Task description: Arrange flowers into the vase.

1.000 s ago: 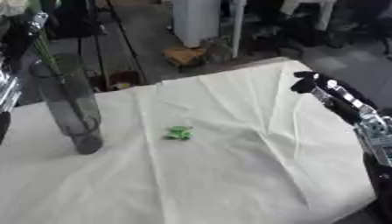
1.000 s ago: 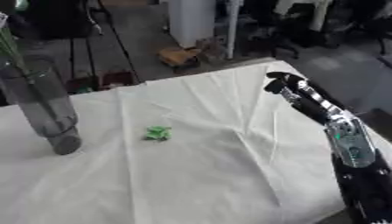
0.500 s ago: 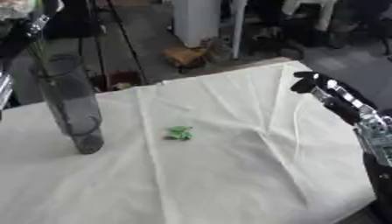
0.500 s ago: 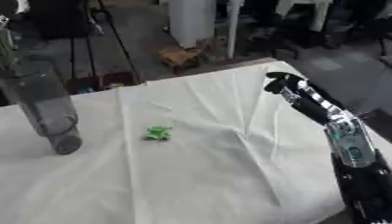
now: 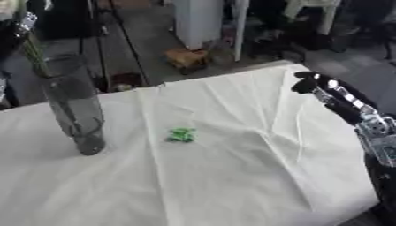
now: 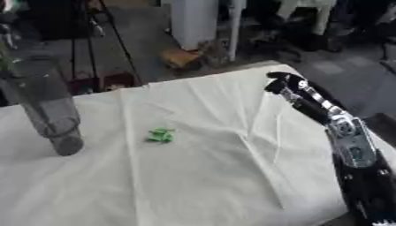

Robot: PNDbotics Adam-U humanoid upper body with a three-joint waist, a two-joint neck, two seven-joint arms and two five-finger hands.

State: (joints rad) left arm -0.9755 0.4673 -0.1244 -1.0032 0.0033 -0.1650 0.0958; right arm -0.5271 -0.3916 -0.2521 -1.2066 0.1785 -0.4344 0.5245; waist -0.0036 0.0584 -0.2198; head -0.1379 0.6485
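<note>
A tall grey glass vase [image 5: 74, 106] stands upright on the white cloth at the left. A green flower stem [image 5: 35, 50] slants into its mouth from the upper left, with a pale bloom [image 5: 8, 8] at the corner. My left hand [image 5: 21, 24] shows only partly at the top left edge, closed round that stem above the vase. A small green leaf scrap [image 5: 182, 134] lies on the cloth right of the vase. My right hand [image 5: 308, 81] hangs over the table's far right corner with relaxed fingers, holding nothing.
The white cloth [image 5: 232, 176] is creased and covers the whole table; its far edge [image 5: 224, 73] runs behind the vase and leaf scrap. Beyond it are a floor, stands and a small wooden cart [image 5: 188, 57].
The stem in my left hand sits at about the same height in the vase mouth. The view has shifted a little. My right arm has not moved.
</note>
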